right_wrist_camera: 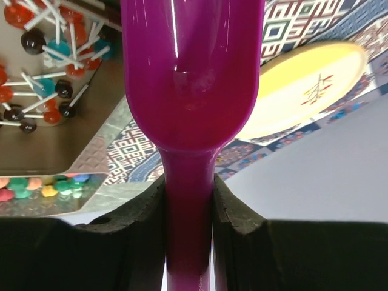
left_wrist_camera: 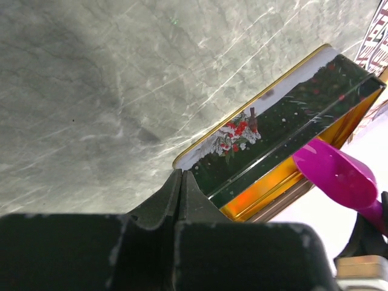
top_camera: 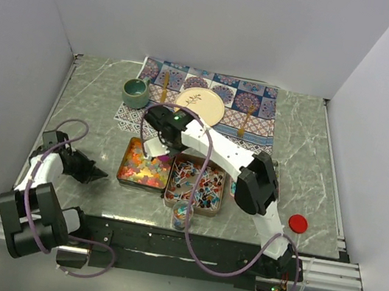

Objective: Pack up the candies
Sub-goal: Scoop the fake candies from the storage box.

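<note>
Orange-yellow-red candies [top_camera: 144, 166] fill the left tin [left_wrist_camera: 285, 115]. Red, blue and white lollipop-like candies [top_camera: 196, 182] [right_wrist_camera: 43, 57] lie in the middle tin. Pastel candies [right_wrist_camera: 37, 187] show at the lower left of the right wrist view. A small jar [top_camera: 183, 214] holding a few candies stands in front of the tins. My right gripper [top_camera: 158, 147] [right_wrist_camera: 188, 189] is shut on the handle of the purple scoop [right_wrist_camera: 191, 73] [left_wrist_camera: 336, 174], which hangs over the left tin's far right corner. Just left of that tin, my left gripper [top_camera: 100, 172] [left_wrist_camera: 182, 177] is shut and holds nothing.
A patterned cloth [top_camera: 255, 118] at the back carries a cream plate [top_camera: 201, 106] [right_wrist_camera: 303, 88] and a green mug [top_camera: 136, 92]. A round red lid [top_camera: 298, 223] lies at the right near the front edge. White walls close in three sides.
</note>
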Motion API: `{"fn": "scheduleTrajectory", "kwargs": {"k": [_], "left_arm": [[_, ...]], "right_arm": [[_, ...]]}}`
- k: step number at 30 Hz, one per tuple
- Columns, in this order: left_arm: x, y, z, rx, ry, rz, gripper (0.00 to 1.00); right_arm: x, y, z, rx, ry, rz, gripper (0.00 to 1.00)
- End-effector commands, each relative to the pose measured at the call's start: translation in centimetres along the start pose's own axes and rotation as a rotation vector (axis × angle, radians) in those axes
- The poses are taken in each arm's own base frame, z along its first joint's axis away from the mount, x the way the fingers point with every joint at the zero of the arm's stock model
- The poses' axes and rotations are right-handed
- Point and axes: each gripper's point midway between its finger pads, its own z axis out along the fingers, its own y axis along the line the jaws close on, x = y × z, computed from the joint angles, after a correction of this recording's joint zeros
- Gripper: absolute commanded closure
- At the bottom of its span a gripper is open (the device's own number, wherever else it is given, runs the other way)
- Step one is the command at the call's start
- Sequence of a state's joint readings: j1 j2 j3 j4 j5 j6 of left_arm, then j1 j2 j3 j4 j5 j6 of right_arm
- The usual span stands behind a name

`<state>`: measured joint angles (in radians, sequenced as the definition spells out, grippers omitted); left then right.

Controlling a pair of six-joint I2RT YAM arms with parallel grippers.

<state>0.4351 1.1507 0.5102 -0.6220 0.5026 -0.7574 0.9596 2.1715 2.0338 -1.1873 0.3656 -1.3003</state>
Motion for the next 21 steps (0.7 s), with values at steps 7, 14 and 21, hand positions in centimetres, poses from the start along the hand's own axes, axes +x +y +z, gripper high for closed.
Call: {"fn": "scheduleTrajectory", "kwargs": {"k": [7, 14, 21], "left_arm": [[0.2, -0.8, 0.2, 0.057, 0.008, -0.023, 0.99], [0.4, -0.4, 0.7, 0.046, 0.031, -0.04, 0.99], [0.9, -0.7, 0.9, 0.075, 0.047, -0.032, 0.99]], "right_arm": [[-1.9, -0.7, 0.2, 0.018, 0.134, -0.235, 1.0], [-4.7, -1.6, 0.9, 0.036, 0.124, -0.228, 1.0], [-7.9, -1.7, 0.9, 0.064, 0.089, -0.231, 1.0]]}}
